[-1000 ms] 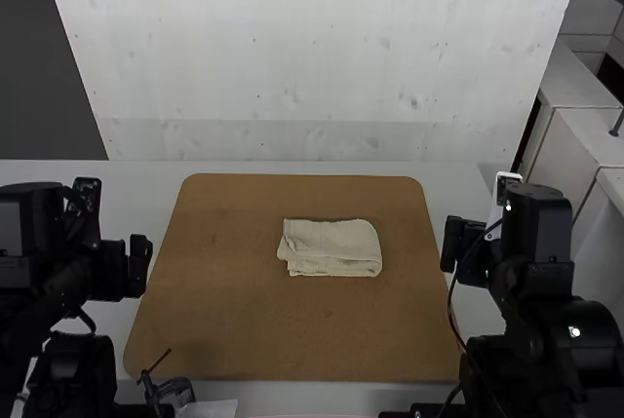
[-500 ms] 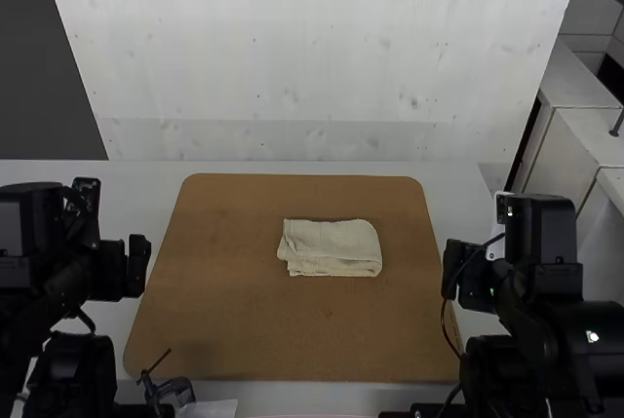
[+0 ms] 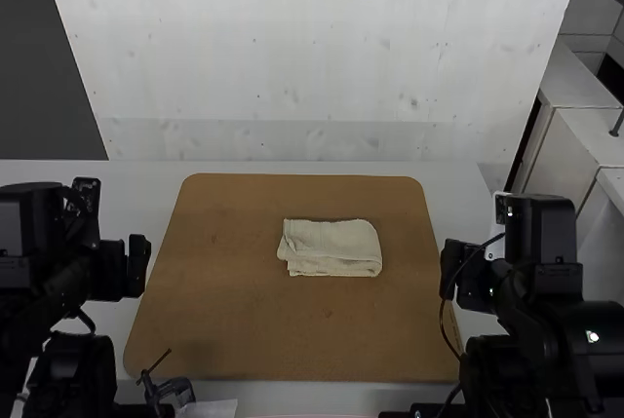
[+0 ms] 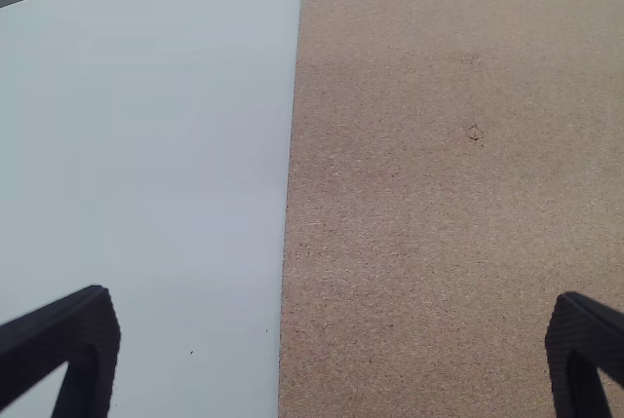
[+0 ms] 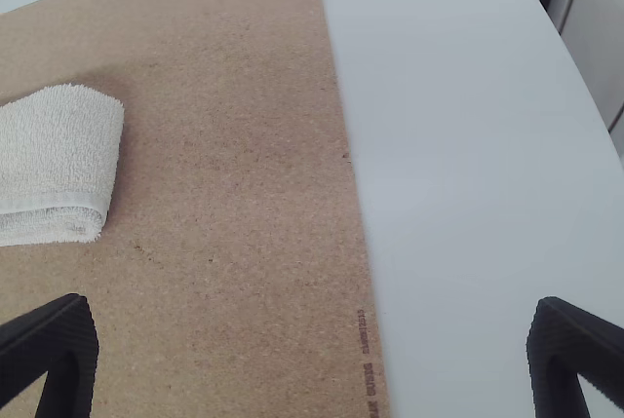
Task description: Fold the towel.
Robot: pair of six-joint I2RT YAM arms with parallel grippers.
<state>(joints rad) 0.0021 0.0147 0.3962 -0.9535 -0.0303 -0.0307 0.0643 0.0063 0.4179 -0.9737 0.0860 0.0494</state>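
The towel (image 3: 331, 247) lies flat on the brown mat (image 3: 224, 325), a little right of its middle, folded into a compact, roughly rectangular bundle. Its layers show along the side nearer the arms, and its left end is uneven, with a small flap jutting out. In the right wrist view, one end of the bundle has rounded corners, with a flat woven band running across near the lower layer.

To the right of the towel, well apart from it, is the right gripper (image 3: 462, 272), at the mat's right edge in the high view. Its fingers (image 5: 68, 350) stand wide apart with nothing between them. The left gripper (image 3: 127, 267) is over on the other side, beyond the mat's left edge and farther from the towel. It too is spread wide and empty, its black fingers (image 4: 90, 350) well clear of each other. Neither gripper touches the towel.

Compared with the first earlier frame, the right arm has drawn back slightly toward the high camera, its gripper now sitting lower in that view. The left arm and the towel are where they were.

The mat has rounded corners and lies on the white table (image 3: 453, 184). Near its front left corner are a small black fixture with a thin rod (image 3: 175, 389) and a pale sheet (image 3: 213, 408).
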